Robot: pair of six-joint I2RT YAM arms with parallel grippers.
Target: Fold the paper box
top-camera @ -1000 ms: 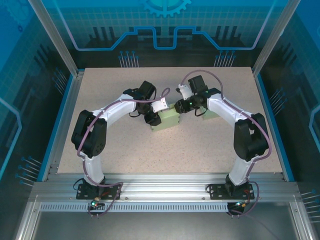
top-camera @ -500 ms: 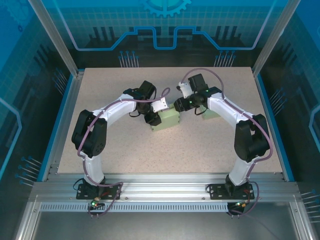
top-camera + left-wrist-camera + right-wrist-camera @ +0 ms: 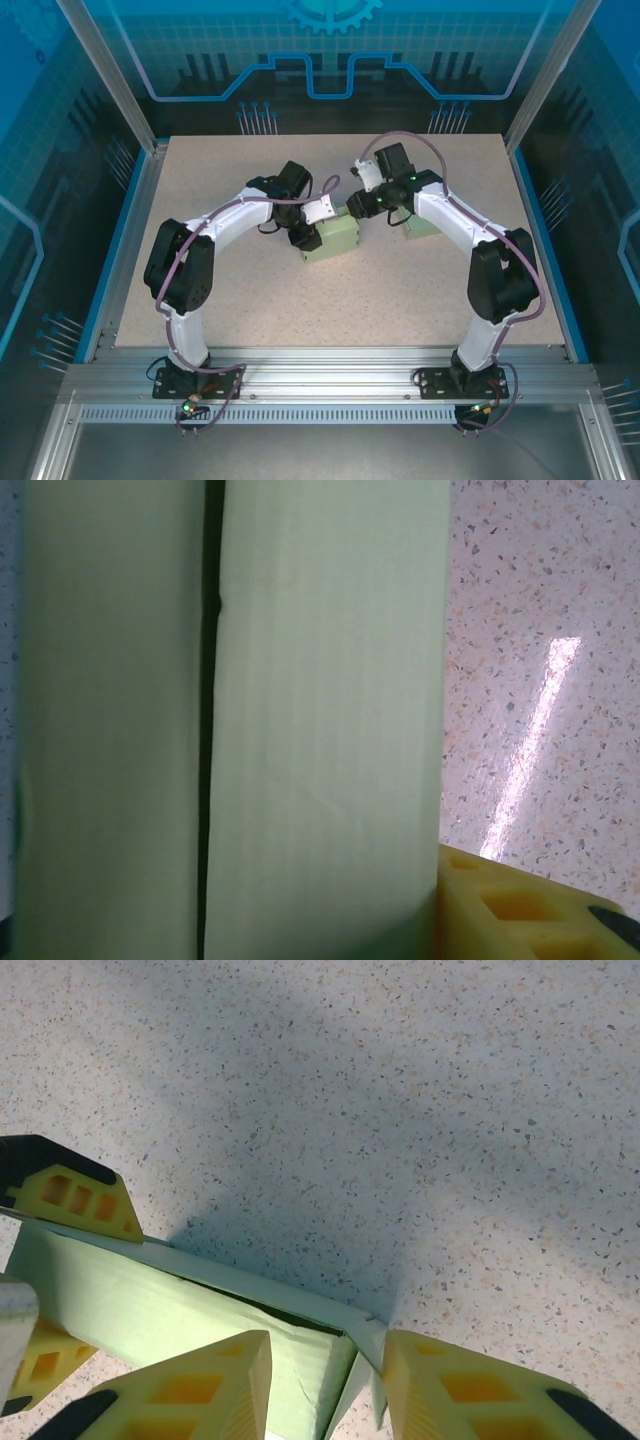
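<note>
The pale green paper box (image 3: 337, 240) lies mid-table. My left gripper (image 3: 307, 237) is shut across its left end. In the left wrist view two box panels (image 3: 320, 730) meet at a dark seam, and one yellow finger (image 3: 520, 910) presses the right side. My right gripper (image 3: 360, 207) is at the box's far right corner. In the right wrist view it (image 3: 335, 1400) stands open astride that corner. A loose side flap (image 3: 365, 1345) touches the right finger (image 3: 480, 1390). The left gripper's fingers (image 3: 75, 1195) clamp the box (image 3: 150, 1310) at its other end.
A second pale green piece (image 3: 420, 222) lies under my right forearm; I cannot tell if it joins the box. The speckled table (image 3: 400, 300) is bounded by blue rails (image 3: 110, 260) and a metal frame (image 3: 330, 385) at the near edge.
My right wrist has shifted slightly toward the far side, baring more of the green piece beneath it. The box and the left arm have stayed put.
</note>
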